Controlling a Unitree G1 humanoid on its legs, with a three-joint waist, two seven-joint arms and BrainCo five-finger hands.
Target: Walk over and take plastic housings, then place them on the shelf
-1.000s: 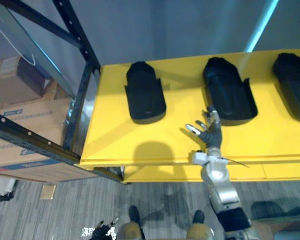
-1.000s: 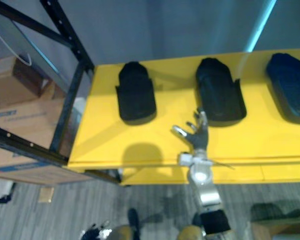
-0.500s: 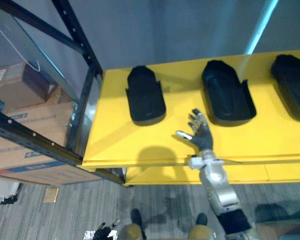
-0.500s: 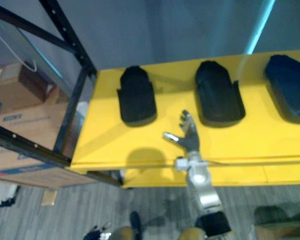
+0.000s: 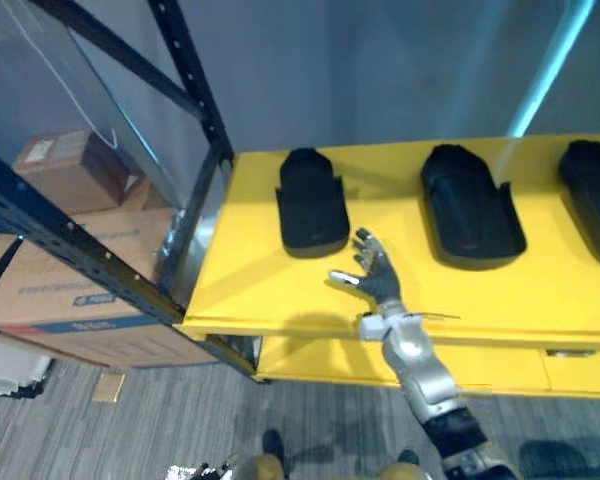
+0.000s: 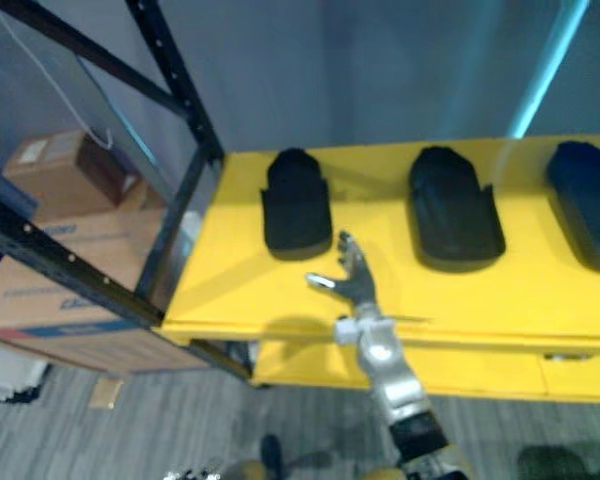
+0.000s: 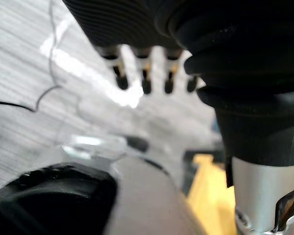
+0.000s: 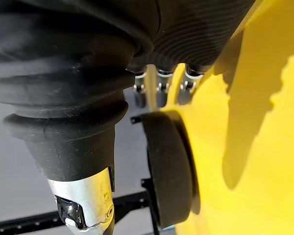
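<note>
Three black plastic housings [image 5: 470, 205] lay in a row on the yellow shelf [image 5: 250, 285], right hand [image 5: 377, 278] was above the shelf's front, near the leftmost housing [image 5: 311, 203], fingers [image 5: 342, 279] spread and released, left hand [image 7: 137, 29] over the floor [image 7: 29, 58], fingers relaxed, empty

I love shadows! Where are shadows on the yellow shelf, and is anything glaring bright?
Left eye view: a soft shadow lies on the yellow shelf near its front, left of the right hand. Right wrist view: a darker shadow crosses the yellow beside the black plastic housing. Left wrist view: white glare streaks the grey floor.
</note>
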